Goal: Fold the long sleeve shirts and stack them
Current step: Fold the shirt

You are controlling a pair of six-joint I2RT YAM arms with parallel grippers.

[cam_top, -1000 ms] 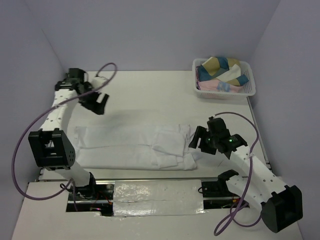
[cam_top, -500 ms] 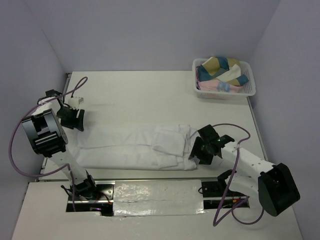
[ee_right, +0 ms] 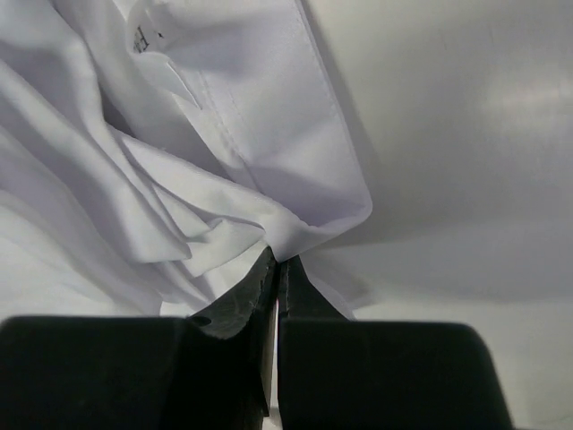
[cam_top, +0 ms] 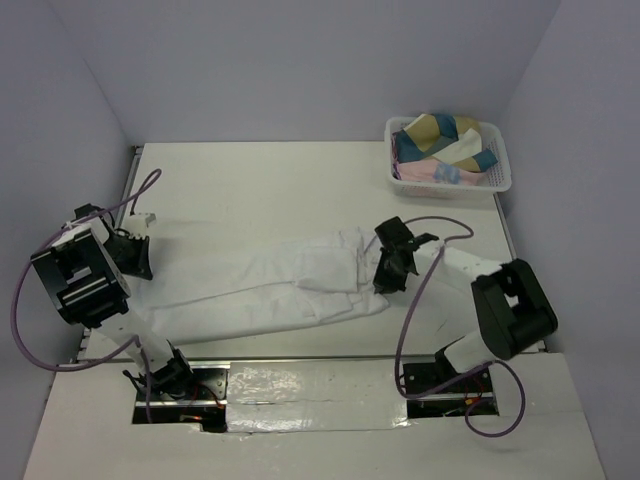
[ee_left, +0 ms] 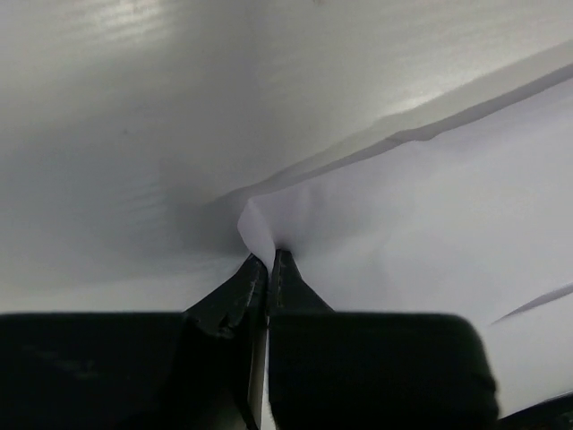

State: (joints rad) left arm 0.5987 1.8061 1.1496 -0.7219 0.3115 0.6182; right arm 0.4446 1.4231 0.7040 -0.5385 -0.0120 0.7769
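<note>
A white long sleeve shirt (cam_top: 270, 290) lies stretched across the table, its right end bunched and pulled up toward the back. My left gripper (cam_top: 138, 262) is shut on the shirt's left edge; the left wrist view shows a pinch of cloth (ee_left: 260, 228) caught between the black fingertips (ee_left: 285, 269). My right gripper (cam_top: 385, 272) is shut on the shirt's right end. In the right wrist view, folded white cloth (ee_right: 295, 224) rises from the shut fingertips (ee_right: 292, 273), with a collar label above.
A white lattice basket (cam_top: 498, 178) holding coloured cloths stands at the back right corner. Purple cables loop from both arms. A shiny metal plate (cam_top: 315, 395) runs along the near edge between the arm bases.
Both grippers have closed on the shirt's two ends. The right gripper has moved back and left with the cloth, dragging the right end up and skewing the shirt. The left gripper dropped to the left edge.
</note>
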